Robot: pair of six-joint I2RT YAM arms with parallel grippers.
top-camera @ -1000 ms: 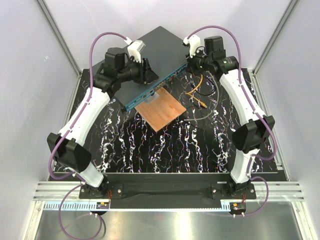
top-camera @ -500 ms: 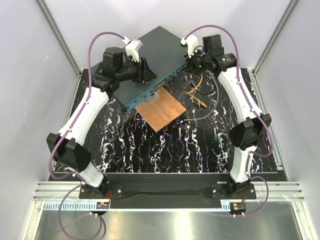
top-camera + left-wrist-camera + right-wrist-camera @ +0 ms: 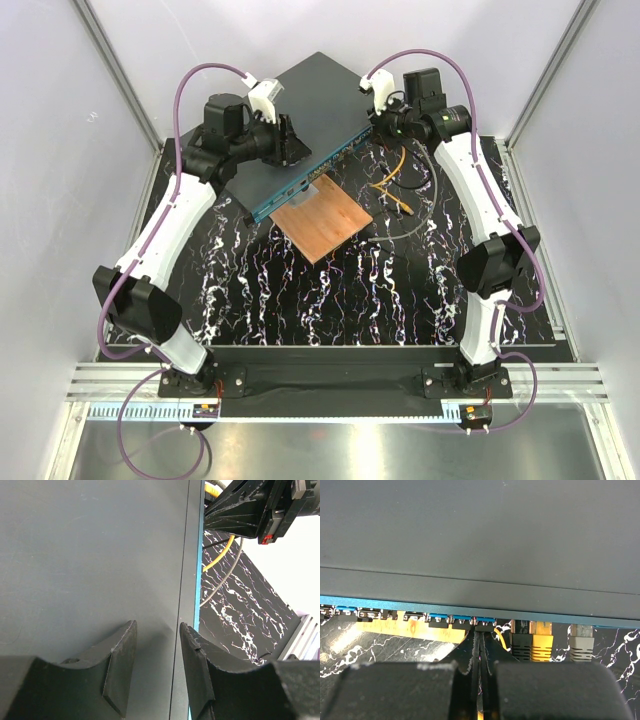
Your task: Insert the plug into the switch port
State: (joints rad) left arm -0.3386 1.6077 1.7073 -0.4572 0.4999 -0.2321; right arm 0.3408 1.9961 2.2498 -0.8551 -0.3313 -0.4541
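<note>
Running diagonally, switch [image 3: 322,95] — ports [image 3: 440,620] facing right hand [image 3: 481,652]

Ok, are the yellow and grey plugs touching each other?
Apart. The right wrist view shows the yellow plug and the grey plug seated in the switch, with bare marbled table between them.

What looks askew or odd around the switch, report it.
The switch sits skewed, diagonal to the table edges, with a copper-brown plate lying right before its port face. Nothing looks spilled or damaged.
</note>
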